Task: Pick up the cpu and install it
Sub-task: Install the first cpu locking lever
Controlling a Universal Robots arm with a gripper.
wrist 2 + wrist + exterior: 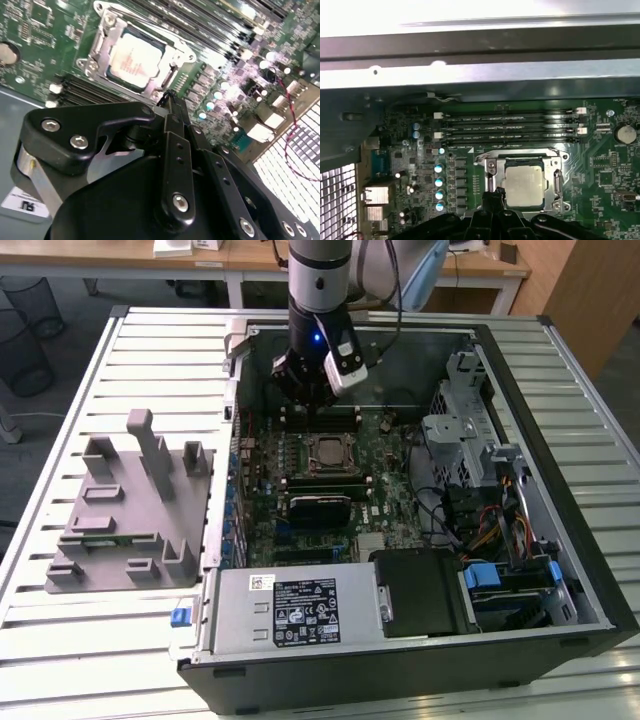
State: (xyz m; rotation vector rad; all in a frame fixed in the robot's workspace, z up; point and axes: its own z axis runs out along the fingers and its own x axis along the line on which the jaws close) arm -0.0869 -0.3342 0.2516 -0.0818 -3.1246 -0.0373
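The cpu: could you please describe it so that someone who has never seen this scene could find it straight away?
Start at the open computer case lying on the slatted table and find the green motherboard inside. Near its middle, next to the gripper, a metal-framed socket holds the cpu. It is the only flat, silvery-white square there, unlike the long dark memory slots beside it.
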